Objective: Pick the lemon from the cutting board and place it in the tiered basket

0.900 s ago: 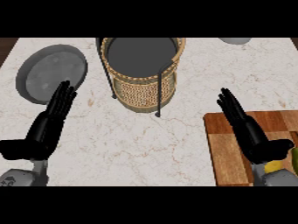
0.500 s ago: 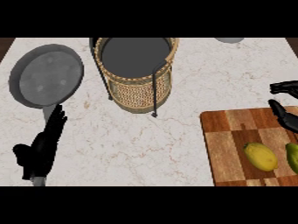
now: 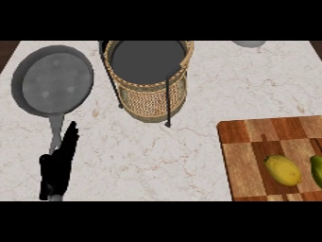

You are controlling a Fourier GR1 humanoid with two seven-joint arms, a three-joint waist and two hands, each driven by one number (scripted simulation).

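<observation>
Marble tabletop (image 3: 261, 85): left hand (image 3: 57, 165) empty, fingers straight and pressed together. Lemon (image 3: 283, 170) lies on the cutting board (image 3: 254, 142), well to the hand's right; tiered basket (image 3: 149, 94) stands beyond, up-right. Grasp and placement are not yet done.

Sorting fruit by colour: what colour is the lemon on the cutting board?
The lemon is yellow; head view.

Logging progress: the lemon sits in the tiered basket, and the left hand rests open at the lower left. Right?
Not quite. The head view shows the lemon lying on the cutting board, not in the tiered basket. The left hand does rest open at the lower left.
</observation>
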